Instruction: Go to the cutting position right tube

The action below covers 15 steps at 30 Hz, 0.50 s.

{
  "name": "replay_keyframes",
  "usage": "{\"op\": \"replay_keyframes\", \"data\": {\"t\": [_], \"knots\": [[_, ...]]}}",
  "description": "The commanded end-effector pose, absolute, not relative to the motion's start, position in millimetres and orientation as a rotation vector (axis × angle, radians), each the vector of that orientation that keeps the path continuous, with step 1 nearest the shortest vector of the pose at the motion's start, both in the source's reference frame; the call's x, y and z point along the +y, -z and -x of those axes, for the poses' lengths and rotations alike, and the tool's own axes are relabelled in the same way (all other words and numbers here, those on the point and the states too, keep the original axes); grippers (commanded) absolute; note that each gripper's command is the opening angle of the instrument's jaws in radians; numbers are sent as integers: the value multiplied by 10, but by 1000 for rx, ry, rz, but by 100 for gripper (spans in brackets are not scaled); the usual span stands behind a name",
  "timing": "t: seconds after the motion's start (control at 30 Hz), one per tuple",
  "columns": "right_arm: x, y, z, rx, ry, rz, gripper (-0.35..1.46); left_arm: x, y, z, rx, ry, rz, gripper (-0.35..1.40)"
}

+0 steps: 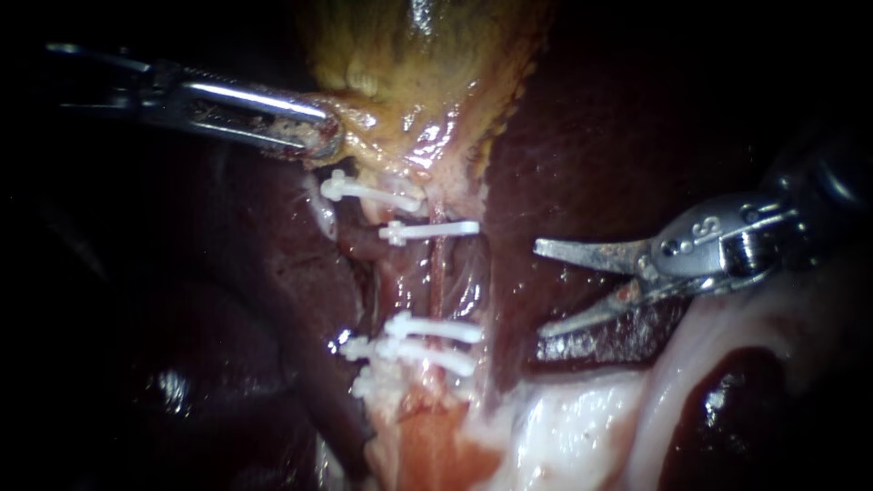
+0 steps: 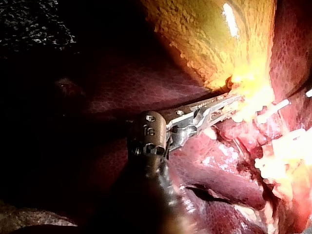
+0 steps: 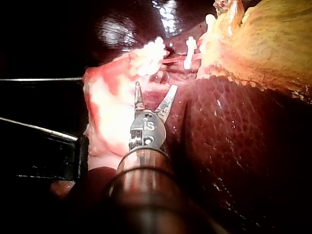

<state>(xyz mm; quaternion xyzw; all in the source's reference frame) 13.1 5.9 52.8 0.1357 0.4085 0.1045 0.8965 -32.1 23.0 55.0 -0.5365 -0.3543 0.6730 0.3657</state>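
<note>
Reddish and thin, the right tube (image 1: 437,273) is seen running top to bottom between white clips (image 1: 427,230), just left of the right instrument (image 1: 542,287), the nearer one, its tool spread. The gallbladder (image 1: 409,55) is pinched by the left instrument (image 1: 316,136).

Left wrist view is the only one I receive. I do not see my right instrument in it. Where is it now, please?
Observer: In the endoscope view the right instrument hangs over the liver, beside the clipped tube, not touching it.
Operator: Are its jaws open?
Observer: Yes, a clear gap shows between them.
Operator: Is the tube free between the clips?
Observer: Yes, it lies bare between the upper clip and the lower clips.
</note>
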Motion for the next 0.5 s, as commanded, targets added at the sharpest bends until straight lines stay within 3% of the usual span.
{"op": "replay_keyframes", "data": {"t": [0.03, 0.5], "knots": [[59, -528, -131, 846, -218, -281, 145, 230, -549, 319, -914, -1730, 1381, -35], [63, -528, -139, 847, -217, -297, 145, 260, -481, 250, -895, -1683, 1385, -35]]}}
